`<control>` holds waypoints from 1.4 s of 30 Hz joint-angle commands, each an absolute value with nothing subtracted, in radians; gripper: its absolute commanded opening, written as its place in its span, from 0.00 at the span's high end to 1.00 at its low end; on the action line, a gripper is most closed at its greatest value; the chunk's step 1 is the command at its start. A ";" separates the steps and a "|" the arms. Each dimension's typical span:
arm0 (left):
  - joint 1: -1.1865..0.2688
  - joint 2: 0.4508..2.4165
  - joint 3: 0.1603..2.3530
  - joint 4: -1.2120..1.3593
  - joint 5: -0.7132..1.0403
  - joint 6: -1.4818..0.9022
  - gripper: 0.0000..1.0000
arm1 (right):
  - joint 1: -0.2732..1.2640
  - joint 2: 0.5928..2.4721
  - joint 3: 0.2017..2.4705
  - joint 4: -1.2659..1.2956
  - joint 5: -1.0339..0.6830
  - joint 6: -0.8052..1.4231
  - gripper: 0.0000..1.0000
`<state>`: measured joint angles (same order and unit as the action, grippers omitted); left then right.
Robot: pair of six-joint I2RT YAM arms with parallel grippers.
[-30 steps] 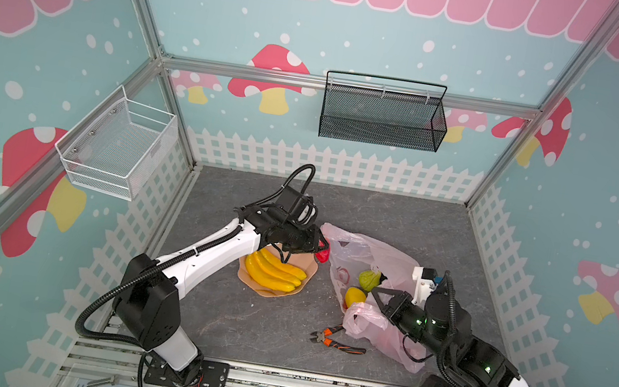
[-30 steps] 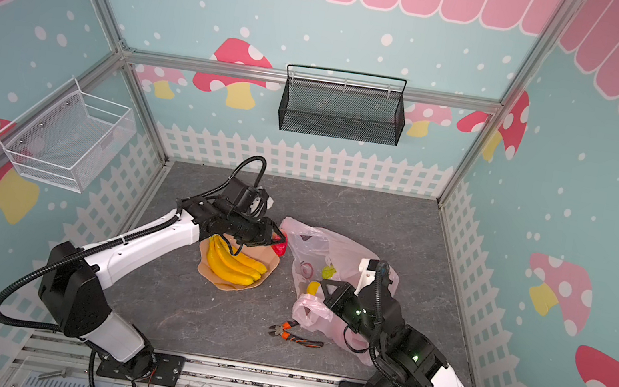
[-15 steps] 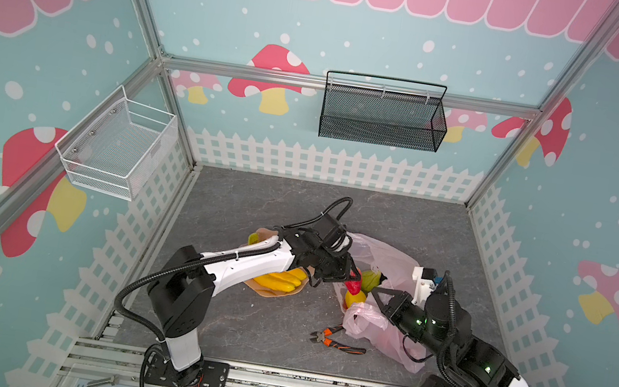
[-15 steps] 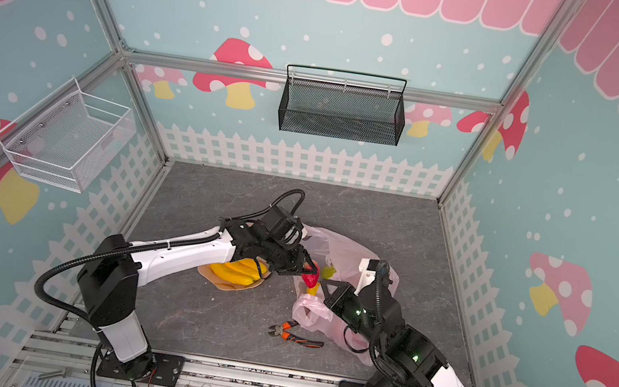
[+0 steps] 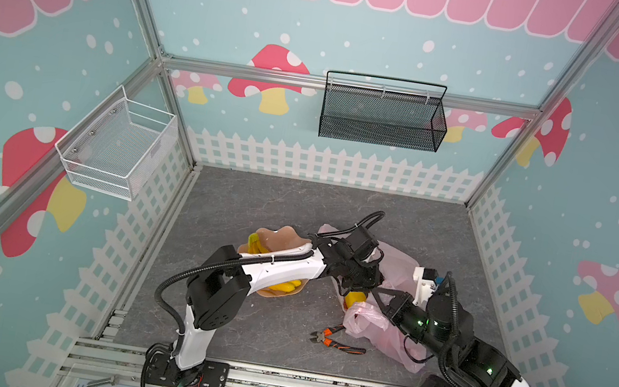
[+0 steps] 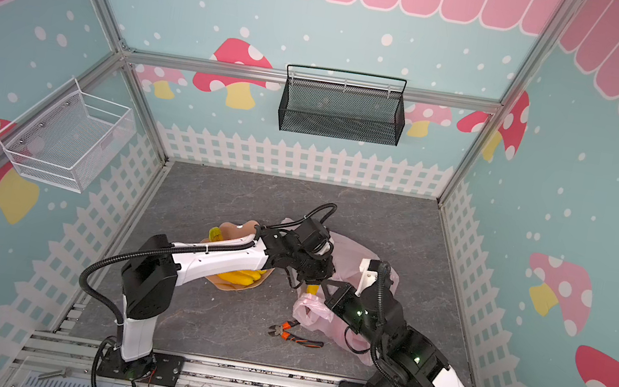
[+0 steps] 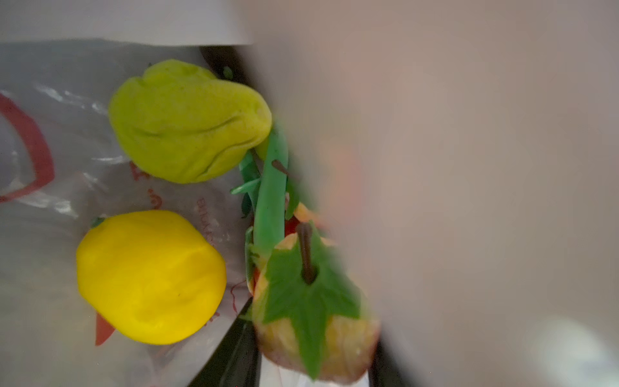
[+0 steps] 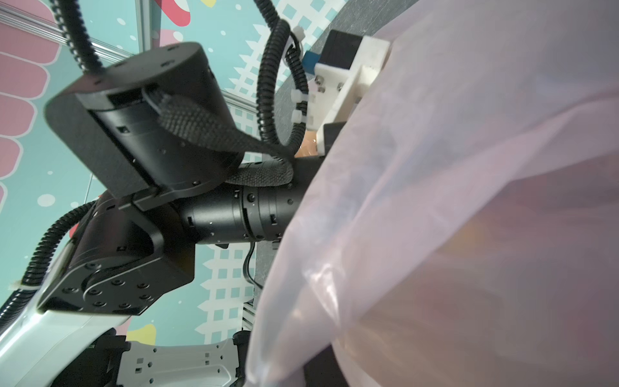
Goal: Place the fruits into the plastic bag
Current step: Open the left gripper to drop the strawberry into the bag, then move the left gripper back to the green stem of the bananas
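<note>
**Plastic bag**: translucent pink film with red print, crumpled on the grey floor at 3 o'clock of the plate.

**Contents, seen in the left wrist view:**
- lemon, yellow and smooth, lying on the film
- bumpy green fruit, just beside the lemon
- red leafy fruit, with a green leaf and a brown stem

**Left gripper**: reached across into the bag's mouth. The jaws stand part-way apart with the red leafy fruit between the dark fingers. Whether they press on it cannot be told.

**Right gripper**: close beside the left one. Its jaws are fully closed, pinching the bag's rim and holding it off the floor. Film fills most of the right wrist view.

**Banana bunch**: yellow, on the peach wavy plate, outside the bag and partly hidden under the left arm.

**Pliers**: orange-handled, on the floor at 6 o'clock of the bag's mouth, near it.

**Black mesh basket**: on the back wall, at 12 o'clock.

**White wire basket**: on the side wall, at 10 o'clock.
</note>
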<state>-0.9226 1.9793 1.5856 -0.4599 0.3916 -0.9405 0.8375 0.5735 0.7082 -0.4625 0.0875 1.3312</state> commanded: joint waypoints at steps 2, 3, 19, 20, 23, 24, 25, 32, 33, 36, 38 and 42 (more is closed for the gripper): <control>-0.931 2.022 1.654 -0.488 0.337 -0.965 0.40 | 0.836 0.562 0.707 -0.436 0.083 1.325 0.99; -0.931 2.023 1.659 -0.491 0.337 -0.965 0.34 | 0.835 0.562 0.707 -0.436 0.083 1.324 0.99; -0.899 1.837 1.652 -0.754 0.230 -0.840 0.00 | 0.835 0.555 0.702 -0.438 0.088 1.327 0.99; -0.895 1.827 1.653 -0.788 0.212 -0.828 0.00 | 0.836 0.555 0.702 -0.438 0.088 1.328 0.99; -0.880 1.784 1.634 -0.853 0.155 -0.798 0.00 | 0.836 0.554 0.701 -0.439 0.091 1.327 0.99; -0.874 1.769 1.625 -0.867 0.142 -0.791 0.00 | 0.835 0.554 0.702 -0.439 0.092 1.328 0.99; -0.865 1.748 1.612 -0.875 0.131 -0.786 0.00 | 0.834 0.554 0.701 -0.439 0.094 1.328 0.99; -0.785 1.628 1.529 -0.897 0.144 -0.771 0.00 | 0.836 0.564 0.707 -0.439 0.097 1.326 0.99; -0.771 1.607 1.515 -0.905 0.137 -0.764 0.00 | 0.835 0.566 0.708 -0.439 0.097 1.327 0.99; -0.728 1.545 1.482 -0.936 0.110 -0.736 0.00 | 0.836 0.569 0.708 -0.440 0.095 1.328 0.99; -0.689 1.506 1.460 -0.959 0.097 -0.707 0.00 | 0.834 0.572 0.712 -0.439 0.095 1.328 0.99; -0.582 1.443 1.400 -0.985 0.109 -0.623 0.00 | 0.836 0.572 0.716 -0.442 0.095 1.326 0.99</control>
<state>-0.6403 1.4792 1.4384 -0.9310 0.1265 -0.7029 0.8375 0.5713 0.7082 -0.4549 0.0883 1.3312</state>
